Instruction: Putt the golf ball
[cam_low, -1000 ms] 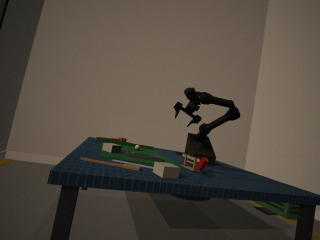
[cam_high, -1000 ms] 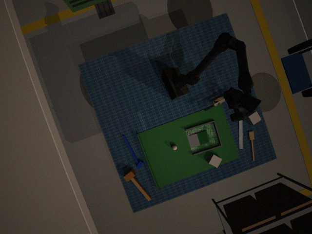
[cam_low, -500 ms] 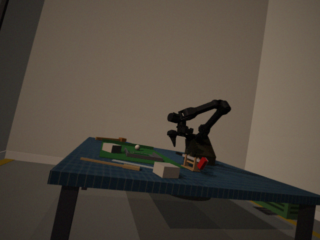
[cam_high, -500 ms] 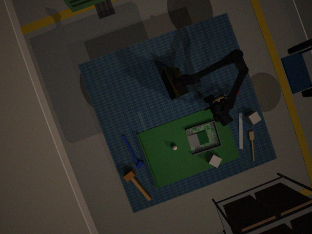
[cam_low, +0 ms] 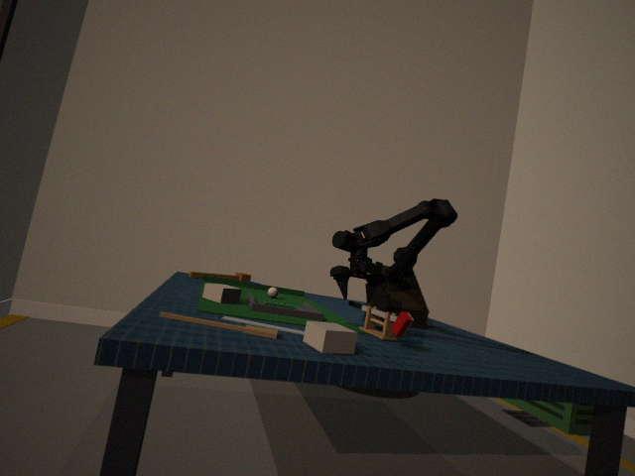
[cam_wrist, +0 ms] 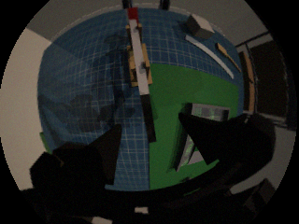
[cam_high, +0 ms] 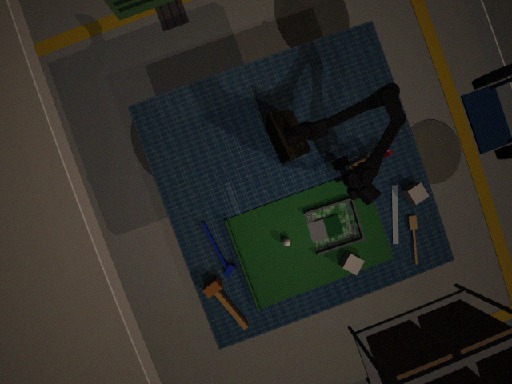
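Gripper (cam_wrist: 149, 144) jaws wide, holding nothing, above shaft end of red putter (cam_wrist: 140, 65). Putter on wooden rack (cam_low: 378, 322), red head at 12 o'clock in wrist view. Golf ball (cam_high: 286, 242) on green mat (cam_high: 285, 273), well apart.

Risks: off-centre descent, finger nudges shaft, putter rolls off rack; grab far from head means weak swing ctrl.

Colour rundown: the table top (cam_high: 198, 136) is dark blue with a fine pale grid all over it. The golf mat (cam_high: 269, 264) is flat bright green, and the golf ball (cam_high: 286, 242) on it is white. The putter's head (cam_low: 402, 323) is red and sits on a light tan wooden rack (cam_low: 378, 322). The arm (cam_high: 384, 119) and gripper (cam_low: 342, 281) are plain black. The cubes (cam_high: 352, 263) are off-white. At the left edge there's a blue putter (cam_high: 217, 252) and a tan-orange wooden mallet (cam_high: 225, 303). On the right lie a pale grey strip (cam_high: 395, 214) and a tan stick (cam_high: 414, 239). The floor stripes (cam_high: 458, 111) are yellow.
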